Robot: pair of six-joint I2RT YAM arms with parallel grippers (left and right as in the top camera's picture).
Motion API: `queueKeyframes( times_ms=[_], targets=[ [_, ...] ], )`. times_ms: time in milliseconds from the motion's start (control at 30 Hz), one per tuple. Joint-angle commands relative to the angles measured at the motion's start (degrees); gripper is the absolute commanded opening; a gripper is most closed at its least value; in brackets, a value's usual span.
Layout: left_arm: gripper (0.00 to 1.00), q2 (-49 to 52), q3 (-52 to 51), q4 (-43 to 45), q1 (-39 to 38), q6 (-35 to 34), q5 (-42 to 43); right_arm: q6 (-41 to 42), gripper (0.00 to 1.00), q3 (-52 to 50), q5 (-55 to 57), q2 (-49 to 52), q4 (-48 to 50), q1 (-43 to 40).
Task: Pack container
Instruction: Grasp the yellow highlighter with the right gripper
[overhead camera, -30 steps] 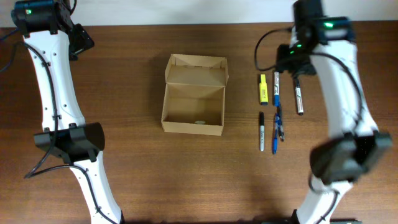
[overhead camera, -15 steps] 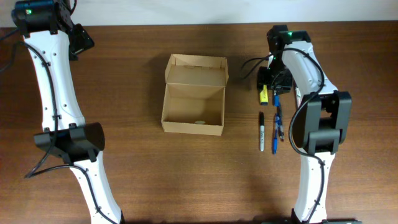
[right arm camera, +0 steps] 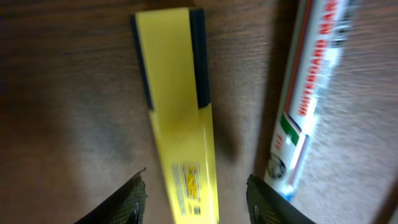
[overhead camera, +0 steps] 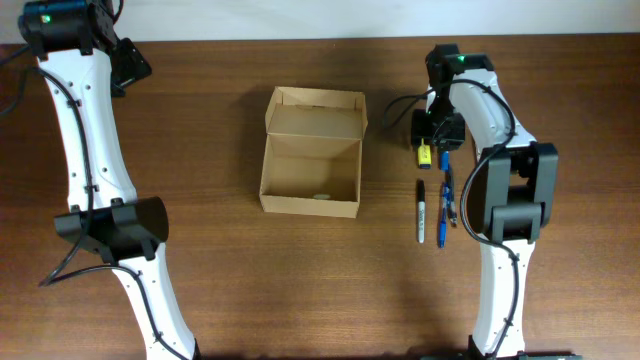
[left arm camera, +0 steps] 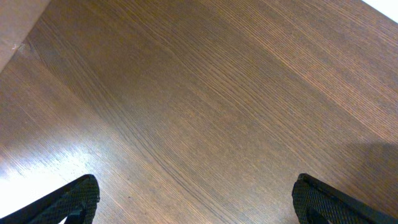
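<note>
Box (overhead camera: 310,165): brown cardboard, lid flap raised, standing mid-table, well apart from the pens (overhead camera: 421,212) on its right. Right gripper (right arm camera: 198,204): jaws apart, 1 finger on each side of a yellow highlighter (right arm camera: 177,124) lying flat, a gap showing on both sides; white marker (right arm camera: 305,106) just beside the highlighter. Left gripper (left arm camera: 196,200): jaws apart above bare table (left arm camera: 186,93) near the far left corner, well apart from the box.

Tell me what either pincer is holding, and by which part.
Nothing is held. The right pincer is open astride the yellow highlighter, not closed on it; the left pincer is open above the table.
</note>
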Motion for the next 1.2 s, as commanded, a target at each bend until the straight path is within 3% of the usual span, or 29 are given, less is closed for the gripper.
queueKeyframes(
  times_ms=[0,200,267,300,333,400,833,1167],
  targets=[
    [1.0,-1.09,-0.28,-0.15,0.26,0.52,-0.61,-0.35,0.52,-0.22,-0.83,0.94,0.2,0.33],
    [1.0,-1.09,-0.28,-0.15,0.26,0.52,-0.61,-0.35,0.5,-0.22,-0.42,1.07,0.96,0.31],
    [1.0,-1.09,-0.28,-0.15,0.26,0.52,-0.61,-0.35,0.36,-0.22,-0.42,1.29,0.98,0.33],
    [1.0,-1.09,-0.28,-0.15,0.26,0.52,-0.61,-0.35,0.19,-0.22,-0.42,1.51,0.94,0.33],
    [1.0,-1.09,-0.28,-0.15,0.26,0.52,-0.61,-0.35,0.09,-0.22,-0.42,1.6,0.74,0.33],
    [1.0,-1.09,-0.28,-0.15,0.26,0.52,-0.61,-0.35,0.04,-0.22,-0.42,1.9,0.5,0.33],
    [1.0,-1.09,-0.28,-0.15,0.26,0.52,-0.61,-1.53,0.04,2.12,-0.39,0.96,-2.78,0.31],
    [1.0,-1.09,-0.28,-0.15,0.26,0.52,-0.61,-5.11,0.04,23.04,-0.48,-5.07,-15.26,2.36]
  ],
)
